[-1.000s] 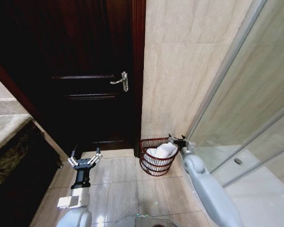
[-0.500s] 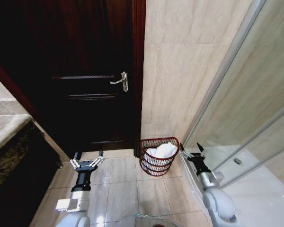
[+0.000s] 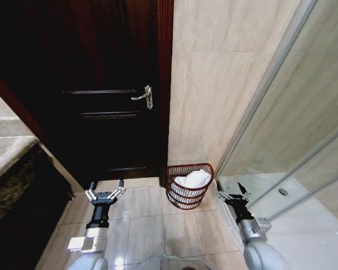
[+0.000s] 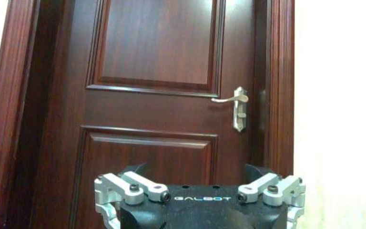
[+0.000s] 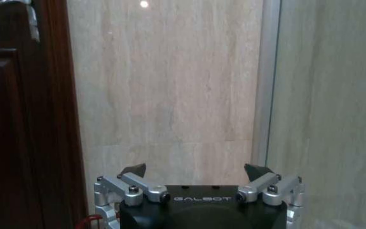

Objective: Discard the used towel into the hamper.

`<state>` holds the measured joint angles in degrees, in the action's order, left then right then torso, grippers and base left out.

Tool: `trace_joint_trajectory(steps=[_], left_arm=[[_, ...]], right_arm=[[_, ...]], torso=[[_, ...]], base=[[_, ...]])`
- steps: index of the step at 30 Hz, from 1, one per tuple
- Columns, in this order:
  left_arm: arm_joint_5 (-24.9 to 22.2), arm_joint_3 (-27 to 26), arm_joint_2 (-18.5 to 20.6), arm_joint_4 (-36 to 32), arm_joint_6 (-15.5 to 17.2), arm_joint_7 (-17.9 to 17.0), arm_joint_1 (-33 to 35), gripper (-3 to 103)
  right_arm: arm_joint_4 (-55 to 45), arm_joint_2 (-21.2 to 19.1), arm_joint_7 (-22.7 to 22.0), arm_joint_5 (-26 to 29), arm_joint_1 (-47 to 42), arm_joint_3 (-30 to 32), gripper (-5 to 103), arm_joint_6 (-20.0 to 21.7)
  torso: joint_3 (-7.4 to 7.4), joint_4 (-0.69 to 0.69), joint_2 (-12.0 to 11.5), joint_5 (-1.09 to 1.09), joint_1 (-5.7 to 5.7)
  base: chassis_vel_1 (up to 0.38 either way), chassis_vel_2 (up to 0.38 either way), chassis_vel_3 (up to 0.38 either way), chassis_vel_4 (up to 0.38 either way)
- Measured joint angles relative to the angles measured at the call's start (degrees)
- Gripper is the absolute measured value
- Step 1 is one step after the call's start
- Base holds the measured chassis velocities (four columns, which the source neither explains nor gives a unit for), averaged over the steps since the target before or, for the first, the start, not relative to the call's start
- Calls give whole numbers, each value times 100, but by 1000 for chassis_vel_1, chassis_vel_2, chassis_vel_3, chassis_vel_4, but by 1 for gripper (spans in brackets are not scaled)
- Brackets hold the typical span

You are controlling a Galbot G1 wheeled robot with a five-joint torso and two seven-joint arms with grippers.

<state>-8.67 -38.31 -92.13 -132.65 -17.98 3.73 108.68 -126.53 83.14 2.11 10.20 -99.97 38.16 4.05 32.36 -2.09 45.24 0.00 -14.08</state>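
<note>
Down on the glossy beige floor tiles [image 3: 149,222], the hamper [image 3: 189,186] sits in the corner where the dark wooden door [image 3: 101,84] meets the marble-look wall [image 3: 225,73], a white towel [image 3: 192,179] heaped inside it. Just right of it runs the glass shower screen [image 3: 304,140]. The right gripper [image 3: 232,196] hangs beside the basket's right rim, apart from it, fingers spread wide and holding nothing. The left gripper [image 3: 104,194] hovers low before the door, likewise splayed and empty. A silver lever handle [image 3: 143,96] sits on the door's edge. To the left is what looks like a dark stone counter [image 3: 11,169], poorly lit.
</note>
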Motion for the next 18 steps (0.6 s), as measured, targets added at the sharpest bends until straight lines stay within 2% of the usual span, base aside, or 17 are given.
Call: trace_joint_trajectory(steps=[18], left_arm=[[-21,-32,0,76,-27,-5,-53,100]], right_arm=[[-64,98,-95,-30,-309,-115,100,-154]], torso=[[0,0,0,1,1]], base=[[71,-72,-74,78]])
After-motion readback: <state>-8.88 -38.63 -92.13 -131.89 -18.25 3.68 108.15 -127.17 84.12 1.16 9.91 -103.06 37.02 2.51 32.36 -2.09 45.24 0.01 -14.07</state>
